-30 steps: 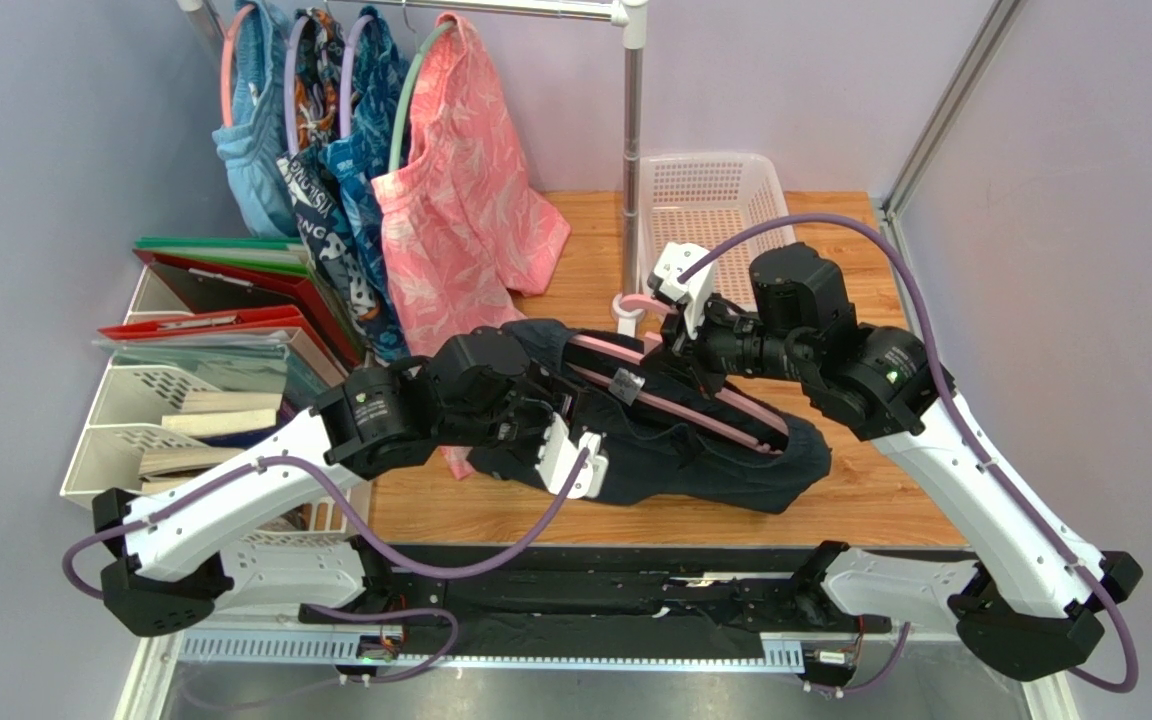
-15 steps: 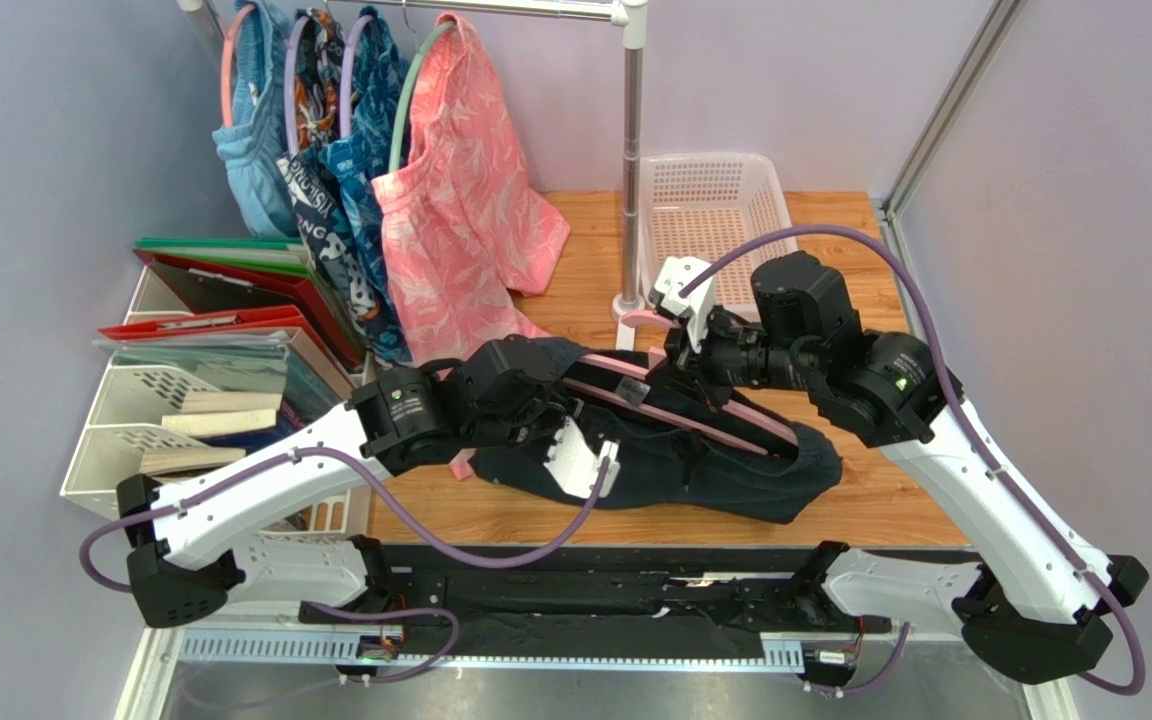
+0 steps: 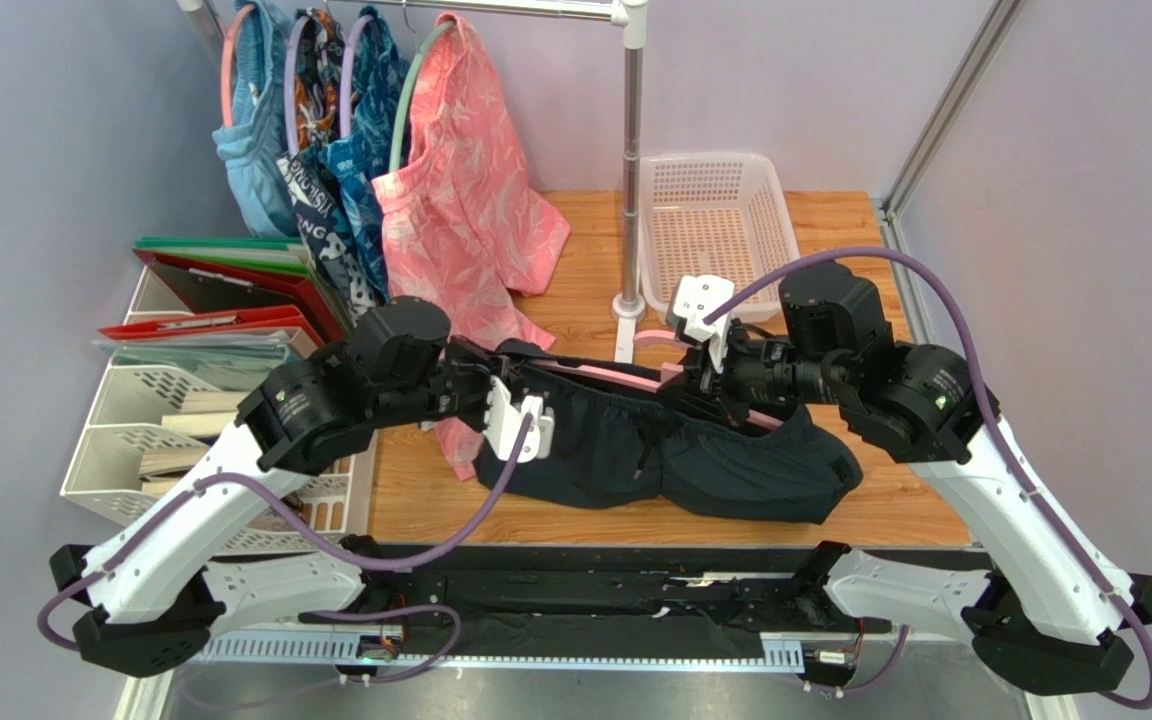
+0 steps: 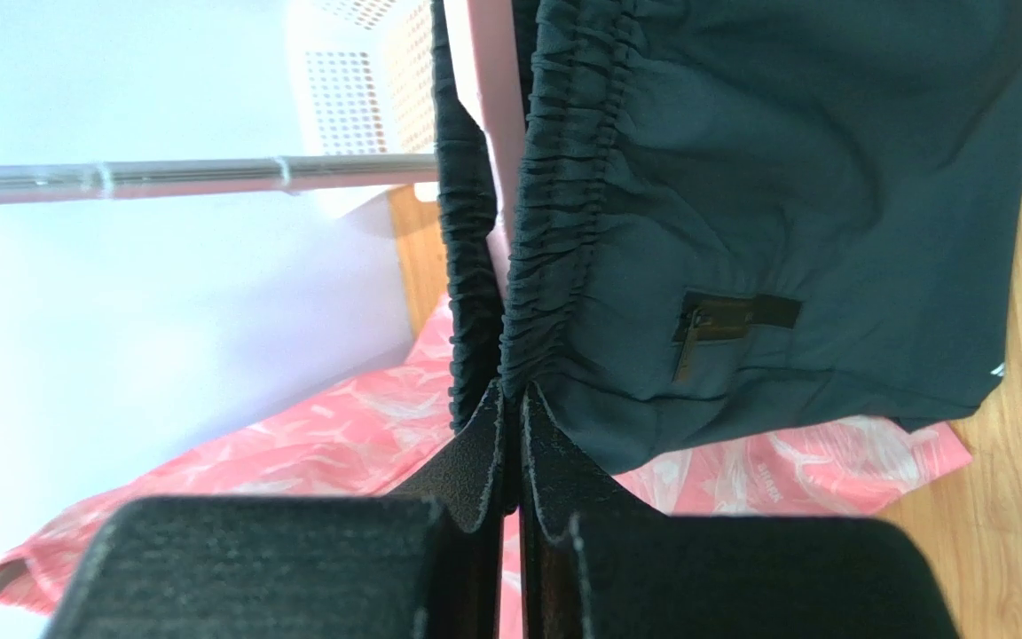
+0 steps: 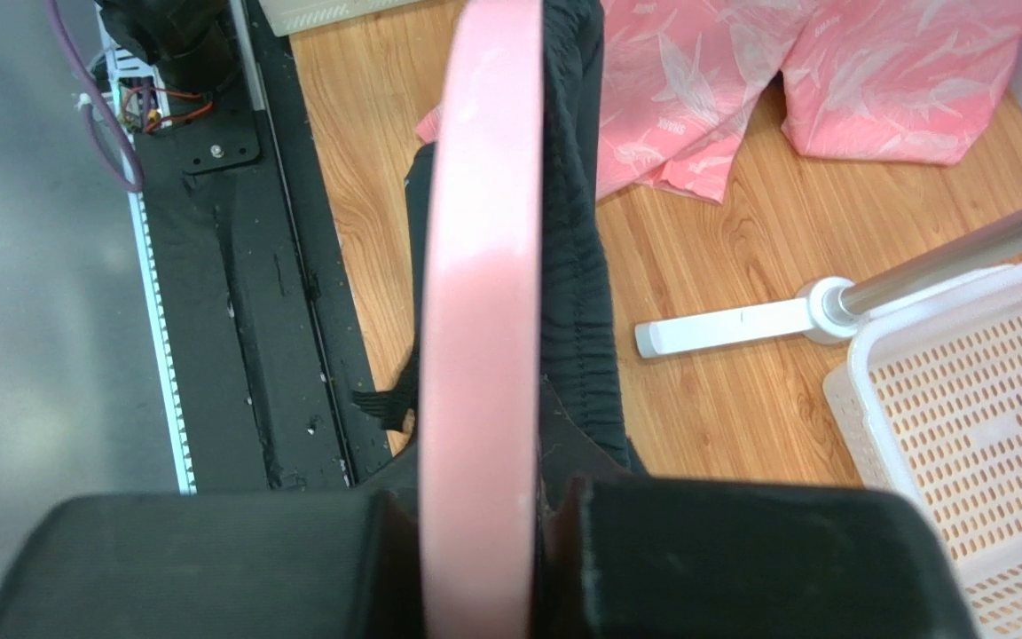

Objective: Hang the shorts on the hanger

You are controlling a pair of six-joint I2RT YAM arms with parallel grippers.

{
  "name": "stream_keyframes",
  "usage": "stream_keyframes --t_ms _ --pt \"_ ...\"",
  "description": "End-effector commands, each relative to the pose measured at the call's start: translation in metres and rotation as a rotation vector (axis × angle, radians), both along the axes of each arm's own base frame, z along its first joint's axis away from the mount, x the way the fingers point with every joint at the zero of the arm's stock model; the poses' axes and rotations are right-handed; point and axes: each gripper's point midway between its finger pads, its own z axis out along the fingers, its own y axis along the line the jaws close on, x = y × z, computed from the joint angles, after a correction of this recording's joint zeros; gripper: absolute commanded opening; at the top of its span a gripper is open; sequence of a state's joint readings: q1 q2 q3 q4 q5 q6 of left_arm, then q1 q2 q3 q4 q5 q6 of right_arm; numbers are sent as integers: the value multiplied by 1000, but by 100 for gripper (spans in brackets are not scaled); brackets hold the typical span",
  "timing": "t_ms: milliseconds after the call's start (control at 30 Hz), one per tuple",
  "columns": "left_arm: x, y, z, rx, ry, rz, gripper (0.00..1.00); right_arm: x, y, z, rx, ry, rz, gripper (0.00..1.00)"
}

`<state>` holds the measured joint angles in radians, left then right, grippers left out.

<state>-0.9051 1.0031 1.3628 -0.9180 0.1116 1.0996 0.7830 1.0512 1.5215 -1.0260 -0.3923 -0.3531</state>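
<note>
The black shorts (image 3: 687,450) hang stretched between my two grippers above the wooden table. The pink hanger (image 3: 612,375) runs inside their waistband; its upper bar and hook show. My left gripper (image 3: 515,378) is shut on the gathered waistband at the shorts' left end. In the left wrist view its tips (image 4: 510,400) pinch the elastic edge of the shorts (image 4: 796,200), with a strip of the hanger (image 4: 490,80) between the two fabric layers. My right gripper (image 3: 684,384) is shut on the hanger; in the right wrist view the hanger (image 5: 483,266) passes between its jaws (image 5: 477,493), beside the waistband (image 5: 570,200).
A clothes rack post (image 3: 632,165) stands behind the shorts, its white foot (image 5: 743,320) on the table. A pink leaf-print garment (image 3: 462,210) and blue garments (image 3: 327,165) hang back left. A white basket (image 3: 717,225) sits back right. File trays (image 3: 192,390) line the left side.
My left gripper has shut on the shorts' waistband and drawn it left and back, stretching the shorts along the hanger. The right arm shifted slightly right with the hanger.
</note>
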Motion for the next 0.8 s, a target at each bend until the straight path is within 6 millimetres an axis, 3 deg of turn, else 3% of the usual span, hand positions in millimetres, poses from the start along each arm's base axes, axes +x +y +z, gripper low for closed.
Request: stream_keyframes --t_ms 0,100,167,200,300,367,400,467,533,700,767 --pt "8 0 11 0 14 0 0 -14 -3 26 25 -64 64 0" --pt "5 2 13 2 23 -5 0 -8 -8 36 32 -104 22 0" --pt "-3 4 16 -24 59 -4 23 3 -12 42 25 -126 -40 0" --pt "-8 3 20 -56 79 -11 42 7 -12 45 26 -133 -60 0" --pt "-17 -3 44 -193 152 19 61 17 -13 51 32 -131 -118 0" --pt "-22 -15 67 -324 219 32 74 23 -11 50 40 -99 -163 0" --pt "-19 -24 69 -343 252 35 78 25 -10 49 46 -89 -173 0" --pt "-16 -35 84 -401 307 46 77 27 -5 46 49 -56 -179 0" --pt "-4 -54 76 -382 365 65 74 26 -1 48 60 -51 -166 0" --pt "0 -88 77 -388 435 -30 71 28 0 58 91 -74 -170 0" --pt "-4 -92 83 -407 457 -52 60 33 1 61 106 -68 -203 0"
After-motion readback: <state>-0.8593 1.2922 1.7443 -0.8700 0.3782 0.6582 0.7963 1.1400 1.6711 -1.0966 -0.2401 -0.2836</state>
